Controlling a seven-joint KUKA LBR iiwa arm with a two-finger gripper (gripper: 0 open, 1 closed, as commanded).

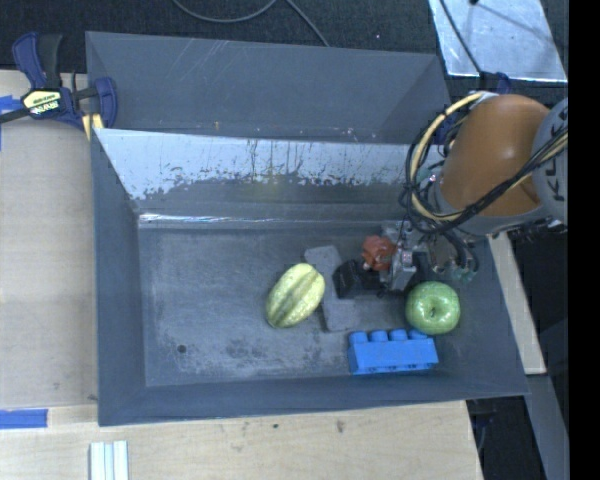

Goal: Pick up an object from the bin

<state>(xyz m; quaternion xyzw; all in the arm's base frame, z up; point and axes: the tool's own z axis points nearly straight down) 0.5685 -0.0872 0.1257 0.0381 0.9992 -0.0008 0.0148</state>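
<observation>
Camera view: gripper (368, 272) low, just beside green apple (433, 307).

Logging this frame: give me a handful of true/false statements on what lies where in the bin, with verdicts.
1. The blue plastic building brick lies by the near wall of the grey metal bin. True.
2. The round green apple lies at the bin's left end. False: it lies at the right end, just above the brick.
3. The yellow-green ribbed fruit lies near the middle of the floor. True.
4. The brick is stacked on the ribbed fruit. False: they lie apart.
5. The claw is low in the bin's right part, close to the apple. True.
</observation>
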